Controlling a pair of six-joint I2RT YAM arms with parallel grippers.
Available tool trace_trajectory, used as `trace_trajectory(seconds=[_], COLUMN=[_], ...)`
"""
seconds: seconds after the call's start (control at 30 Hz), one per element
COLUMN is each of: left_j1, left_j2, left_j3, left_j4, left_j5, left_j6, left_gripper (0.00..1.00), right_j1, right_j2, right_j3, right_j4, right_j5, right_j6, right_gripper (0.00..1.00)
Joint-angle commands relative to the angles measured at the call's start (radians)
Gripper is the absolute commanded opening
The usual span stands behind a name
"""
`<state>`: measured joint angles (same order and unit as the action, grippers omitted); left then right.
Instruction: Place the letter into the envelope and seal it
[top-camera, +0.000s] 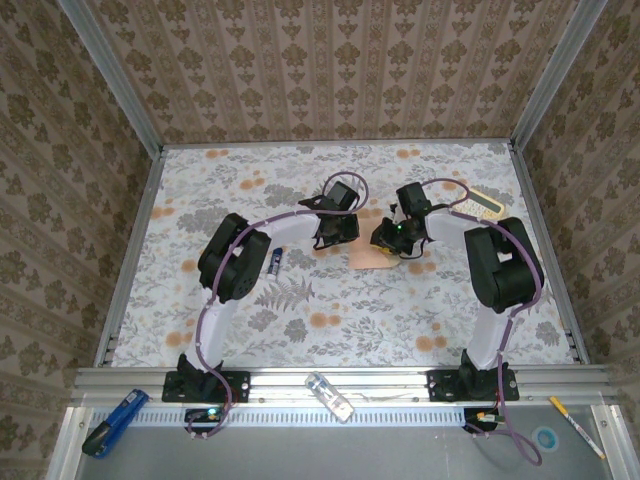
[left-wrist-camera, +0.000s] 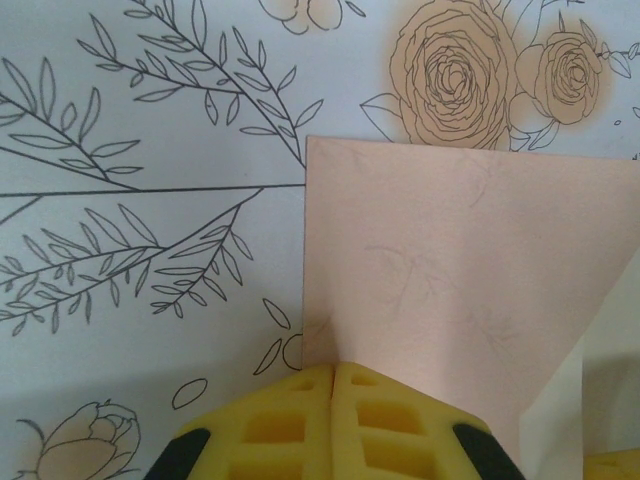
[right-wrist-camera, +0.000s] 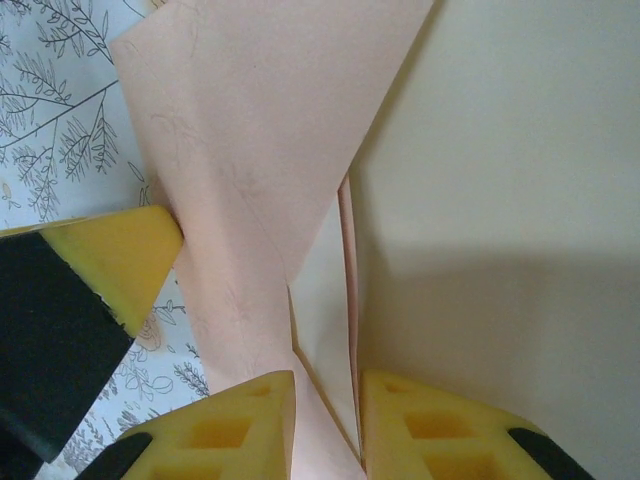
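We note the left gripper (left-wrist-camera: 333, 385) with its yellow fingers pressed flat together, the envelope's paper pinched between them, tips resting on the near edge of the envelope (left-wrist-camera: 440, 280). From this gripper the salmon sheet runs ahead and off to the right. Its left edge lies just left of the fingertips, and its far corner sits against a drawn rose on the tablecloth (left-wrist-camera: 150, 300). The paler cream flap (right-wrist-camera: 500, 150) shows just to the right of the fingertips. At the right gripper (right-wrist-camera: 329, 382) the jaws are drawn in to a narrow gap with the envelope's paper between them, loose at the fold where salmon meets cream. From here the flap stands up close on the right and the salmon panel slants away ahead and to the left. One yellow finger (right-wrist-camera: 110, 260) of the left gripper sits just to the left, its tip touching the salmon edge. A thin darker strip runs between the cream layers straight ahead of the jaws, and we cannot tell whether that is the letter. From above, both grippers meet tip to tip over the envelope at mid-table. A pale cream object (top-camera: 481, 205) lies beyond the right gripper, well apart from it.
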<state>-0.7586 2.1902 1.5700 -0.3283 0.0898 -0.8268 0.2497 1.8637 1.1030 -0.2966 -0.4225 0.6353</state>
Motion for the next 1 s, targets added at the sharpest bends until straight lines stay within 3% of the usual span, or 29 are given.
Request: trace_trajectory(seconds=[0.0,0.47,0.53,0.57,0.7,0.77,0.83,0.87,0.9,0.93,0.97], left_j1=[0.001,0.026,0.031,0.033,0.046,0.057,0.074,0.083,0.093,0.102,0.115], left_j2=[-0.012,-0.101,-0.117,-0.124,-0.167,-0.212,-0.264,-0.292,-0.323,-0.349,-0.38], left_j3=[-0.038,-0.025,-0.018,-0.016,-0.002,-0.014,-0.036,-0.05,-0.067,-0.083,-0.099], left_j4=[-0.094,-0.112,-0.104,-0.099,-0.106,-0.102,-0.091,-0.087,-0.077,-0.069,-0.063], left_j5=[0.005,-0.014,-0.005,-0.001,0.004,0.005,0.011,0.015,0.022,0.032,0.045], left_j6=[0.014,0.174,0.214,0.231,0.294,0.317,0.334,0.344,0.362,0.377,0.389], left_gripper=[0.0,0.0,0.05,0.09,0.33,0.46,0.62,0.74,0.9,0.99,1.0], right_j1=[-0.019,-0.065,-0.064,-0.065,-0.068,-0.077,-0.087,-0.093,-0.1,-0.108,-0.117], right_j2=[-0.053,-0.163,-0.19,-0.203,-0.265,-0.294,-0.326,-0.346,-0.362,-0.372,-0.381], right_j3=[0.007,0.008,0.0,-0.007,-0.026,-0.038,-0.064,-0.082,-0.098,-0.109,-0.119], right_j4=[-0.053,-0.075,-0.059,-0.05,-0.034,-0.027,-0.001,0.019,0.041,0.055,0.073], right_j5=[0.039,0.085,0.087,0.088,0.112,0.118,0.124,0.127,0.121,0.116,0.102], right_j6=[-0.038,-0.065,-0.073,-0.076,-0.096,-0.101,-0.1,-0.098,-0.097,-0.093,-0.092], right_gripper=[0.25,0.28,0.31,0.33,0.61,0.65,0.81,0.98,1.0,1.0,1.0])
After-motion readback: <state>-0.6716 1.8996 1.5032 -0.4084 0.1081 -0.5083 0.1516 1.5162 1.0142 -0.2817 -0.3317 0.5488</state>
